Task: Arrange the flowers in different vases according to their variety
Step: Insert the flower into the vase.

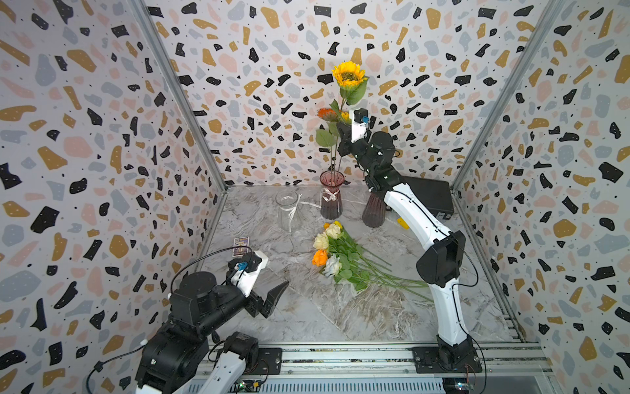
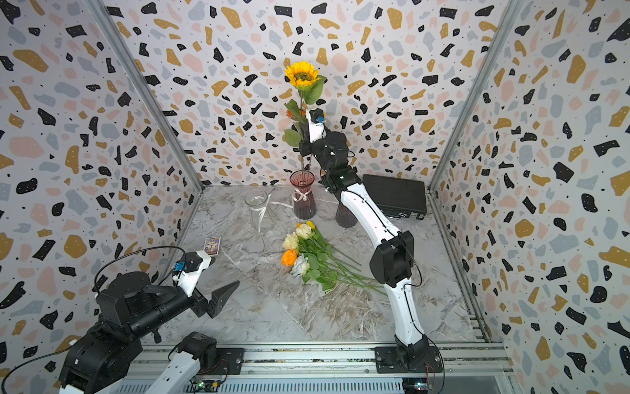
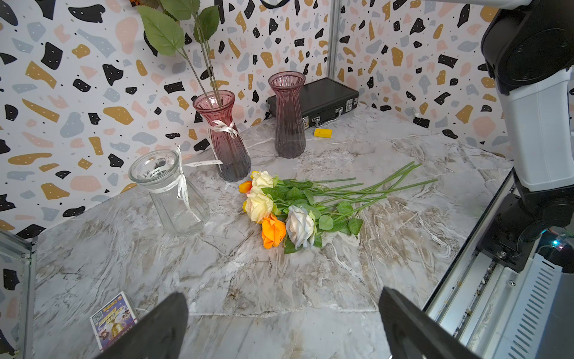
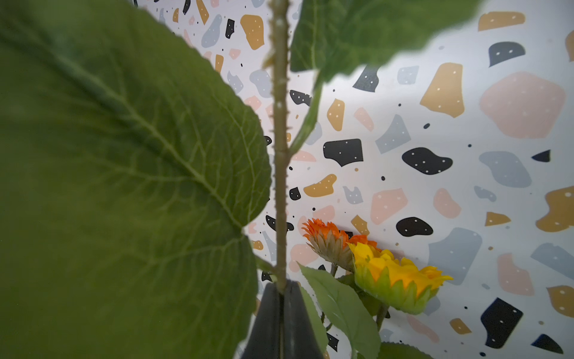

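A tall yellow sunflower (image 1: 348, 75) stands above the pink ribbed vase with a white bow (image 1: 331, 199). My right gripper (image 4: 282, 289) is shut on its stem (image 4: 280, 155), high above the vase mouth. Two shorter sunflowers, one orange (image 1: 327, 114) and one yellow (image 4: 394, 279), stand in that same vase. The clear vase with string (image 1: 288, 209) and the second purple vase (image 3: 289, 115) hold nothing. A bunch of roses (image 1: 332, 250), cream, white and orange, lies on the table in front of the vases. My left gripper (image 1: 269, 300) hangs open over the near left of the table.
A black case (image 1: 431, 198) lies at the back right with a small yellow block (image 1: 403, 223) in front of it. A small printed card box (image 1: 241, 245) sits by the left wall. Patterned walls close in three sides, and a metal rail (image 1: 341, 354) runs along the front.
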